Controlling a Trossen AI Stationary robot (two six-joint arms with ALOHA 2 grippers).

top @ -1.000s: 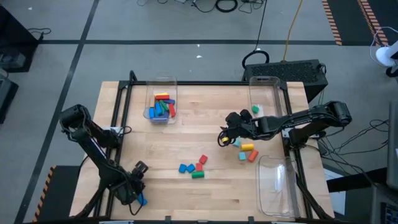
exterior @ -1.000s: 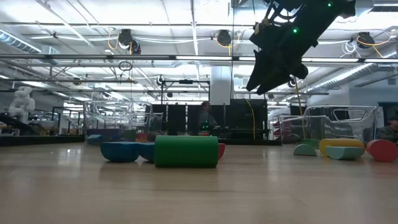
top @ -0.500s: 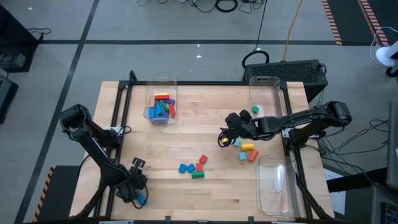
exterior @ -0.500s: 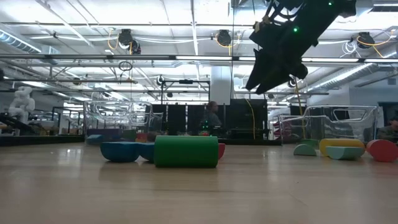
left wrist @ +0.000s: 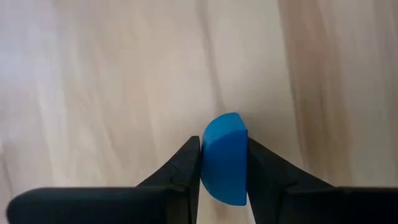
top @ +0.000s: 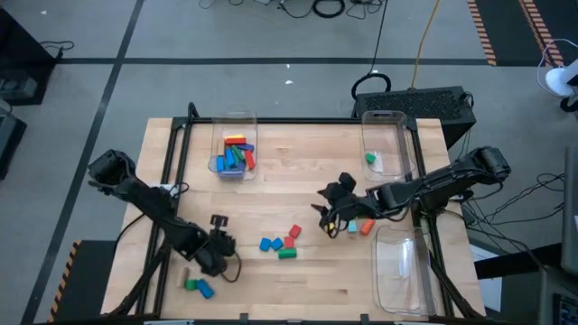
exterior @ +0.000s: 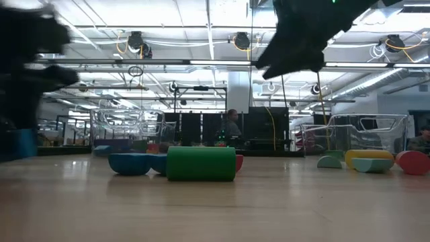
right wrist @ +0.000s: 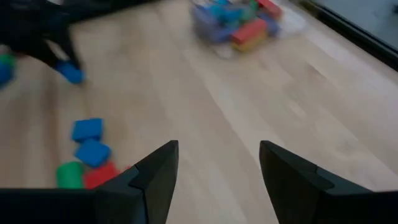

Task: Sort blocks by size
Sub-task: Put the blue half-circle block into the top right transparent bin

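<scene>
My left gripper (top: 219,246) stands over the near left part of the table, shut on a blue half-round block (left wrist: 224,155). That block also shows as a blue patch (exterior: 25,142) under the blurred arm in the low view. My right gripper (top: 330,219) hangs open above the table right of centre, with nothing between its fingers (right wrist: 217,155). Several blocks lie in the middle: blue (top: 266,244), red (top: 293,233) and green (top: 287,254). A teal block (top: 350,228) and an orange block (top: 367,226) lie by the right gripper. A green block (top: 191,283) and a blue block (top: 205,290) lie near the front left. My left gripper pinches the blue half-round block by two opposite sides (left wrist: 206,163) between its two fingers. The fingers come steeply from above. The block's rounded end sticks out past the fingertips. I cannot tell whether it is clear of the table.
A clear bin (top: 235,135) at the far left holds several coloured blocks. A second bin (top: 384,122) at the far right holds one green block (top: 370,158). A third bin (top: 402,271) stands at the near right. Bare wood lies between the groups.
My left gripper has swung from the near left corner toward the table's right and a little farther in, turning as it went; a green and a blue block now show where it stood. My right gripper has moved toward the near edge.
</scene>
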